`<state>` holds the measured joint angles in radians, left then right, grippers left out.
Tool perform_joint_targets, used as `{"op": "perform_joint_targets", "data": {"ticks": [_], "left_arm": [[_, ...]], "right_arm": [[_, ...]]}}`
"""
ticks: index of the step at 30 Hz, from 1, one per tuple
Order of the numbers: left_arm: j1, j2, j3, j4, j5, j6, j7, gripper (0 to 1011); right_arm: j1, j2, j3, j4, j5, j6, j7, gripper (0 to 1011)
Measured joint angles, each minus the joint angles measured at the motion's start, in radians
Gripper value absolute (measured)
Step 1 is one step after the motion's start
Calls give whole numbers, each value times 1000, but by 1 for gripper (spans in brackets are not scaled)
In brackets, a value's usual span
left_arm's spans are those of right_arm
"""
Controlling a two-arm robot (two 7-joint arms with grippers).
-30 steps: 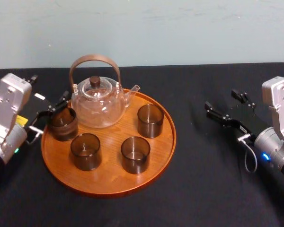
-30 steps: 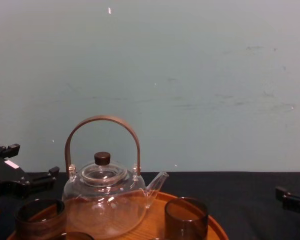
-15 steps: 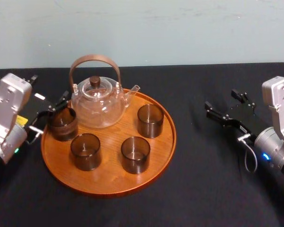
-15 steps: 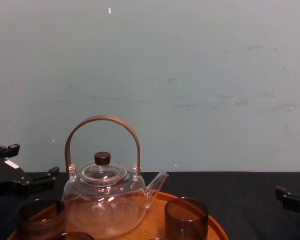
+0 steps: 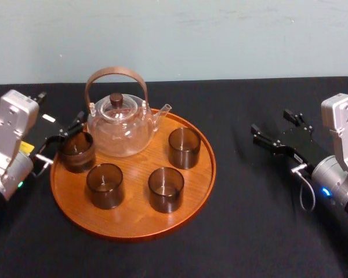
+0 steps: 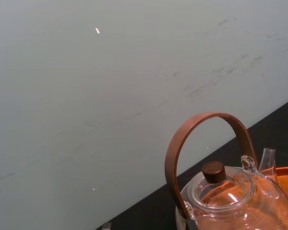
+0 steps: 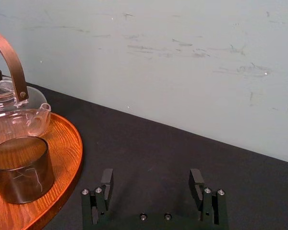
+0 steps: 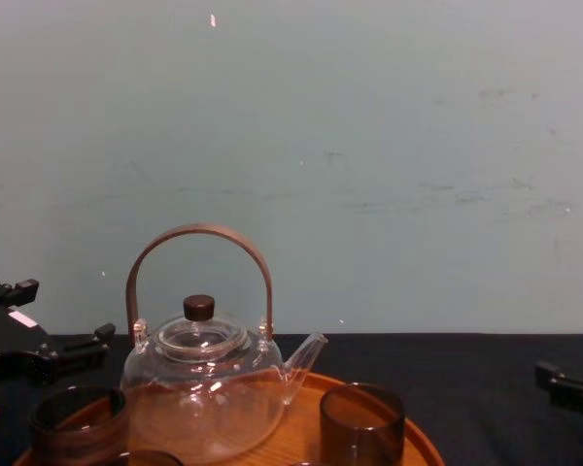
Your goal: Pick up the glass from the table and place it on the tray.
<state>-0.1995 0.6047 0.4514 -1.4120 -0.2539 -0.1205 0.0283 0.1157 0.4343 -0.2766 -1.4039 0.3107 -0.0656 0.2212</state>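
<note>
The glass [image 5: 76, 152] stands inside the left edge of the tray [image 5: 133, 225], just right of the spread left end effector [image 5: 64, 139]; the right end effector [image 7: 151, 176], spread, idles far off.

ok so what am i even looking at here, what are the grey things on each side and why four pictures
It is a robot with two arms, each ending in a gripper. One picture looks down from its head, one looks across from its chest, two come from its wrists. On the black table lies a round wooden tray holding a glass teapot and four dark glasses. The left gripper sits at the tray's left edge beside the leftmost glass; it is open and does not grip it. The right gripper is open and empty, out to the tray's right.
</note>
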Motion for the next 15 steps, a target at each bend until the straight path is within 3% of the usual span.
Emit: {"op": "perform_joint_targets", "data": {"ticks": [15], "left_arm": [[0,0,0,0,0,0,0,1002]], "right_arm": [[0,0,0,0,0,0,0,1002]]}}
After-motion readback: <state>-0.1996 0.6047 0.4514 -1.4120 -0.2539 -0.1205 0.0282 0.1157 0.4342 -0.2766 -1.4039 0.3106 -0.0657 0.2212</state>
